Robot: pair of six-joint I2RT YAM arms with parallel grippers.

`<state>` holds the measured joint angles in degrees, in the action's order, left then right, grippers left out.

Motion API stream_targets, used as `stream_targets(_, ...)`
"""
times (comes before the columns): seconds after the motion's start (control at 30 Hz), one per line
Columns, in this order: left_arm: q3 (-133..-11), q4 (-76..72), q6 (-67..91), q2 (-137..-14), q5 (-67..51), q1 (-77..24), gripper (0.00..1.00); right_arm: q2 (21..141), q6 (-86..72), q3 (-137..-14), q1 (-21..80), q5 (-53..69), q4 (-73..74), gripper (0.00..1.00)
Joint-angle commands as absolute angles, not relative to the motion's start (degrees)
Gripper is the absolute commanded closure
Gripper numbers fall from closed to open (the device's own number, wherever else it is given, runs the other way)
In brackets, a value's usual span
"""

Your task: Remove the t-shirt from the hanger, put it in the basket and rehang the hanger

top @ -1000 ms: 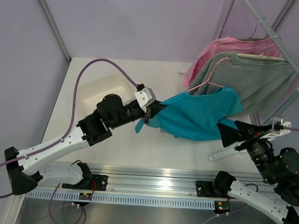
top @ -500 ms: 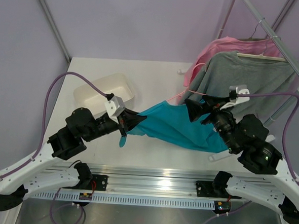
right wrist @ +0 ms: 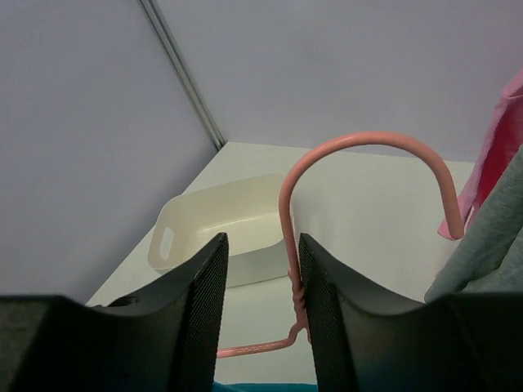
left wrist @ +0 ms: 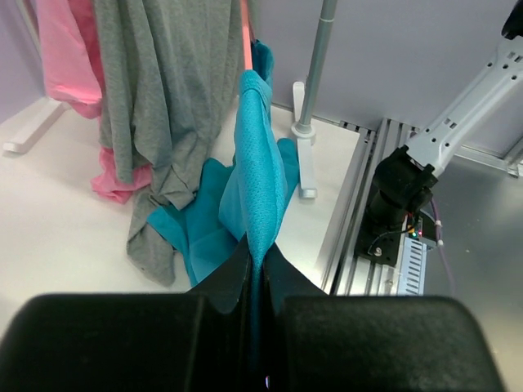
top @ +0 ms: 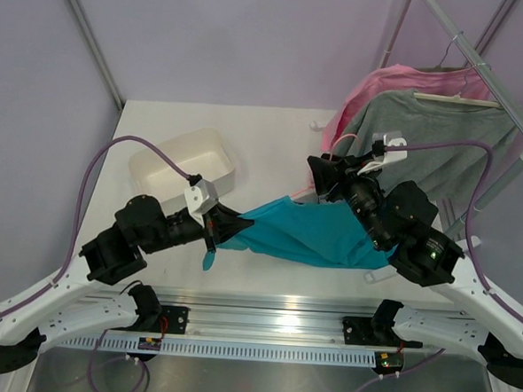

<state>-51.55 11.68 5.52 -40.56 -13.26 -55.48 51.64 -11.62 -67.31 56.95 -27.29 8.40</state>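
The left gripper (left wrist: 260,255) clamps the t-shirt (top: 308,234), stretched high over the table (top: 274,135); the right gripper's (right wrist: 261,241) jaws straddle the hanger's (right wrist: 368,140) neck, gap showing, with the grey shirt (top: 429,135) crowding just behind and a bin (top: 179,160) beyond

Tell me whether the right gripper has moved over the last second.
Yes: the right gripper went left and away from the rail, up to the hanger hook.

T-shirt (top: 308,234) between left pincer (top: 216,227) and right pincer (top: 320,176); tub (top: 185,160) behind left; clothes rack (top: 482,67) far right.
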Motion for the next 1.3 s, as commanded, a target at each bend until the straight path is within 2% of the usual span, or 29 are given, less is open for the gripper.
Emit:
stream_targets(0.0,-51.2,5.8,7.3,-37.9,-16.8,-55.5,1.00,51.5,-13.7,-69.1,57.3,-27.9,6.1,0.57)
stream_targets(0.23,-52.1,5.8,8.7,-35.6,-16.8,-55.5,1.00,49.0,-15.6,-67.9,57.3,-28.6,7.4,0.82)
stream_targets(0.27,-52.2,5.8,9.0,-35.5,-16.7,-55.5,1.00,49.2,-15.2,-67.9,57.4,-28.6,7.6,0.88)
stream_targets(0.3,-52.4,5.8,9.7,-35.2,-16.6,-55.5,1.00,49.3,-15.2,-68.3,57.4,-28.8,8.5,1.00)
stream_targets(0.33,-52.6,5.9,10.1,-35.2,-16.7,-55.5,0.87,49.7,-15.1,-68.6,57.3,-29.3,9.1,1.00)
stream_targets(0.4,-52.6,6.2,10.9,-34.9,-17.7,-55.5,0.50,49.8,-14.9,-69.9,57.3,-29.4,10.6,1.00)
stream_targets(0.43,-52.6,6.2,11.0,-34.7,-18.3,-55.5,0.34,49.7,-14.9,-70.8,57.3,-29.6,11.2,1.00)
stream_targets(0.53,-53.2,8.5,11.3,-34.8,-19.8,-55.5,0.20,48.6,-15.6,-73.3,57.3,-31.6,14.0,1.00)
stream_targets(0.57,-53.6,9.2,11.2,-34.9,-20.2,-55.5,0.20,48.3,-15.2,-73.7,57.3,-31.8,14.4,1.00)
stream_targets(0.77,-55.2,13.7,11.0,-35.6,-21.4,-55.5,0.23,46.8,-13.7,-77.3,57.3,-33.7,19.1,1.00)
stream_targets(0.87,-55.3,13.7,11.0,-35.3,-21.4,-55.5,0.32,46.1,-13.8,-78.0,57.3,-33.4,20.0,1.00)
stream_targets(0.93,-55.5,14.0,10.8,-35.3,-21.9,-55.5,0.58,44.9,-13.5,-78.0,57.3,-34.1,20.6,1.00)
stream_targets(0.97,-55.6,14.4,11.2,-35.3,-21.1,-55.5,0.94,44.7,-13.4,-78.0,57.3,-34.9,20.9,1.00)
stream_targets(1.0,-55.8,14.7,11.7,-35.3,-19.8,-55.5,1.00,44.0,-13.0,-78.1,57.4,-36.2,20.9,1.00)
stream_targets(1.27,-54.7,15.5,15.7,-31.9,-1.5,-55.5,1.00,43.4,-11.6,-84.1,57.3,-46.5,25.8,1.00)
